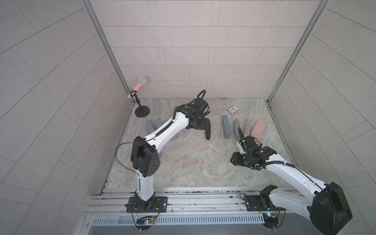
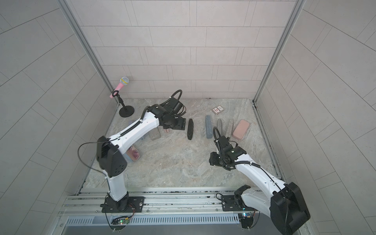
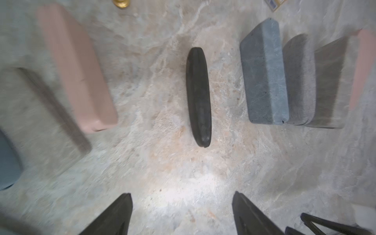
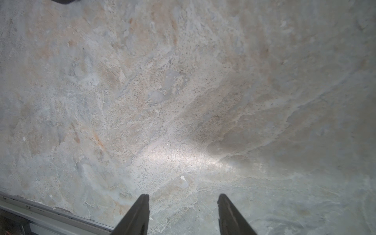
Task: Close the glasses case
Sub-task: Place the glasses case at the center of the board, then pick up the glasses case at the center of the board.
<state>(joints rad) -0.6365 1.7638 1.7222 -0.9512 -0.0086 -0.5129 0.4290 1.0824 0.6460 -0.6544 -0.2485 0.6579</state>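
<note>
**Backing off the black case without tipping it**

The black glasses case (image 3: 198,97) is standing on its thin edge near the middle of the table (image 3: 162,173). Its two halves are looking shut to me.

My left pincer (image 3: 181,195) is spread wide and gripping nothing. The case is sitting near it, not touching.

My right pincer (image 4: 183,195) is hanging open too, over bare table, at about 5 o'clock from the case.

I am thinking the best move is pulling the left arm straight back and up, slowly. A case balancing on its edge is easy to knock over.

A blue case (image 3: 262,77) is standing near it at 3 o'clock and a pink case (image 3: 77,71) at 9 o'clock. So I am planning no sideways swing.
</note>
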